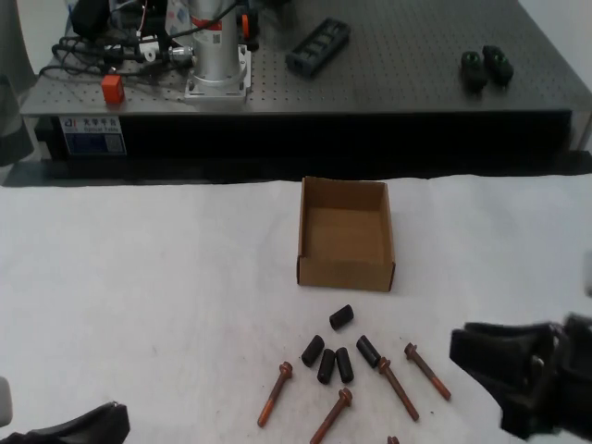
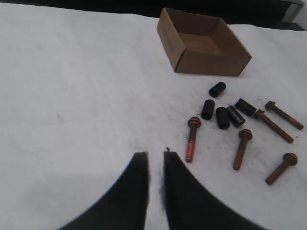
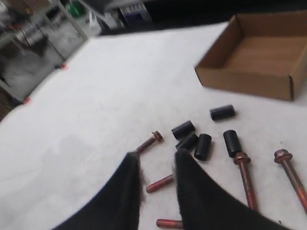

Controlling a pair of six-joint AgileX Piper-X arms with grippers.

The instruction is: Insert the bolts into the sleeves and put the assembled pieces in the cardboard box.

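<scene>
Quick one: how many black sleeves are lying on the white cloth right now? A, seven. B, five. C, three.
B: five black sleeves lie loose on the white cloth, near the bolts and outside the cardboard box.

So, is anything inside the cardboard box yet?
No, the cardboard box shows a bare floor, while the sleeves and bolts lie outside it on the white cloth.
</scene>
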